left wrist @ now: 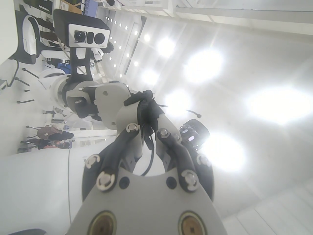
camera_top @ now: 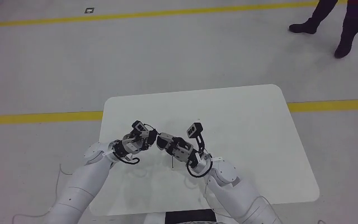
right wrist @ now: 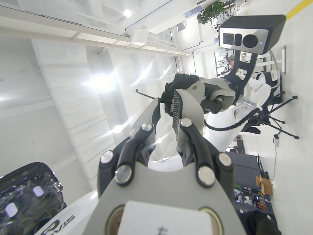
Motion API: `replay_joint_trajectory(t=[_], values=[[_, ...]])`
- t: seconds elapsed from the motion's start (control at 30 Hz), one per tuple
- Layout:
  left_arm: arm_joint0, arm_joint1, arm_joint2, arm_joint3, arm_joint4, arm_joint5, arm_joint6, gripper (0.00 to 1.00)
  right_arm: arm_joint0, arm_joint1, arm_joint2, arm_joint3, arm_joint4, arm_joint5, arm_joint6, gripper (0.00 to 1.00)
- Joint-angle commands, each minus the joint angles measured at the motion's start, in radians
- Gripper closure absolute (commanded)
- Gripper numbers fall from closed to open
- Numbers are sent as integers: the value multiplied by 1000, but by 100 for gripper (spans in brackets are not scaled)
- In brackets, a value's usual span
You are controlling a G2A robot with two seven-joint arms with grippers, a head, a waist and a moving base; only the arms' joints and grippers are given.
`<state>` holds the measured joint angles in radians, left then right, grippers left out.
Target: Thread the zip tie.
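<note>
Zip tie (right wrist: pixel 148 95): a thin black strand held in the air over the left half of the desk (camera_top: pixel 251 112), inward of its left edge, where the two tools meet tip to tip. Left tool (left wrist: pixel 148 121): closed to a pinch, and by its look gripping the zip tie, with a short free end sticking out past the tips. Right tool (right wrist: pixel 167 101): parted by a narrow gap with one ribbed pad showing. No grip of its own can be made out, and the strand crosses the tip of one finger. Progress, as judged: the tie is lifted and brought between both tools, so threading looks under way. No closed loop is visible, and whether the tail has entered the head cannot be told, so feeding through and pulling tight are taken as left to do. Obstruction: the crowded tips of both tools cover the place where tail and head would meet. Surroundings: yellow stripe (camera_top: pixel 50 117) on the grey floor (camera_top: pixel 168 56) beside and beyond the desk, and bright ceiling lamps (left wrist: pixel 205 62) behind the strand.
</note>
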<state>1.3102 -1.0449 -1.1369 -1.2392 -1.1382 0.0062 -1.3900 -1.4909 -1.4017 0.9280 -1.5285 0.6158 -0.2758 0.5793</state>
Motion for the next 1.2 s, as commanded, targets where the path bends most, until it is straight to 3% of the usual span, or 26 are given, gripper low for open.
replay_joint_trajectory(t=[0.0,0.73,1.17], values=[[0,0,0,0,0,0,0,100,0,0,0,0,-2,-2,-3,90],[0,0,0,0,0,0,0,100,-2,2,-1,6,-1,-19,-15,87],[0,0,0,0,0,0,0,100,1,3,-2,7,-4,-26,-25,96]])
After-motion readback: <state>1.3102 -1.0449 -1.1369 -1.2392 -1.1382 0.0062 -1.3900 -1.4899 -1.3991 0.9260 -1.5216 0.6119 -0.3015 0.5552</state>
